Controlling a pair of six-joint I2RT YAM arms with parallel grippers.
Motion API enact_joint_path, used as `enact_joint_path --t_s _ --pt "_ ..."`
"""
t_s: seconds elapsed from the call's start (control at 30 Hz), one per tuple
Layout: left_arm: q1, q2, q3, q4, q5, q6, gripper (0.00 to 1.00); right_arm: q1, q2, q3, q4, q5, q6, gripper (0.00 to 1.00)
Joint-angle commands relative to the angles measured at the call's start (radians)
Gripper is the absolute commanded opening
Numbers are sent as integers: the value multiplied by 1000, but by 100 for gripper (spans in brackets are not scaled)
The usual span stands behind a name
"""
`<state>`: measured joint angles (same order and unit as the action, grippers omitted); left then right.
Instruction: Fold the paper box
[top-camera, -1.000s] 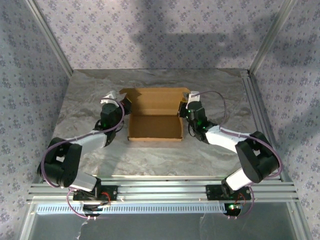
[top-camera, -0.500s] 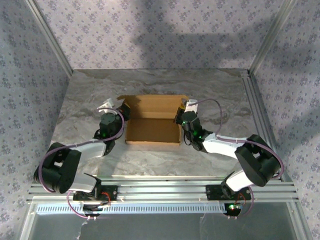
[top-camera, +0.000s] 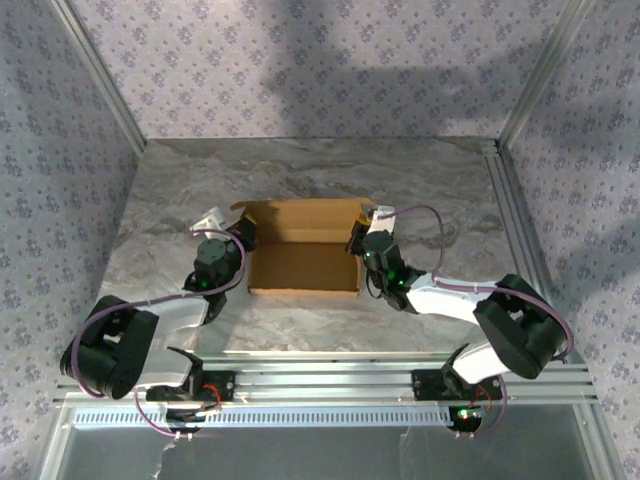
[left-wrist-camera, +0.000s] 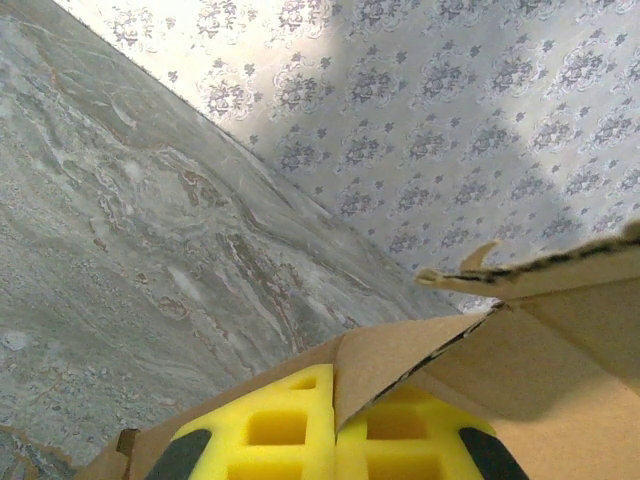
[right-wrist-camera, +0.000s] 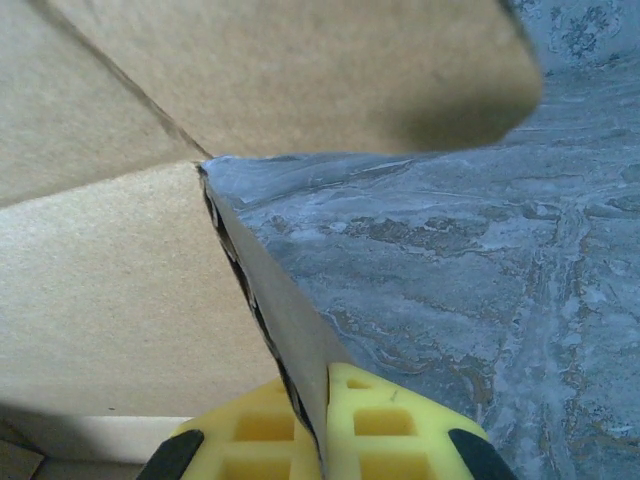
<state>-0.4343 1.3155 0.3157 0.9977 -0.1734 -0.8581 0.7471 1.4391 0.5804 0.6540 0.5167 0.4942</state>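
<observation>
Paper box (top-camera: 305, 265) walls in L tool (left-wrist-camera: 335, 432), R tool (right-wrist-camera: 322, 430); wrist cams

Paper box (top-camera: 305, 265) blocks mid-table; far table (top-camera: 300, 165) lies open.

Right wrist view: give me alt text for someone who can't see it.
The right pincer is shut on a side wall of the brown paper box, whose panels spread left and above; grey marbled table lies to the right.

A grey marbled surface (top-camera: 300, 170) sits inside walls (top-camera: 320, 60) of pale floral wallpaper, with aluminium posts (top-camera: 97, 70) at the corners and rails (top-camera: 330, 378) along the near edge.
</observation>
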Motion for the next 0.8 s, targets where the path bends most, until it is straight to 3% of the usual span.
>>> enact_joint_path --t_s 0.0,0.23,0.4,0.53,0.77 --pt "-8 13 -41 -43 -31 -39 0 19 -10 -19 -113 52 43 0" --pt "-23 -7 -82 -31 -50 -49 0 52 -33 -30 -153 78 69 1" --pt "-30 -43 -99 -64 -79 -26 0 56 -94 -24 -253 66 109 21" --pt "-31 -69 -98 -91 -96 -1 0 47 -134 17 -347 21 111 31" --pt "-33 -65 -92 -100 -106 23 0 34 -220 67 -465 -86 126 39"
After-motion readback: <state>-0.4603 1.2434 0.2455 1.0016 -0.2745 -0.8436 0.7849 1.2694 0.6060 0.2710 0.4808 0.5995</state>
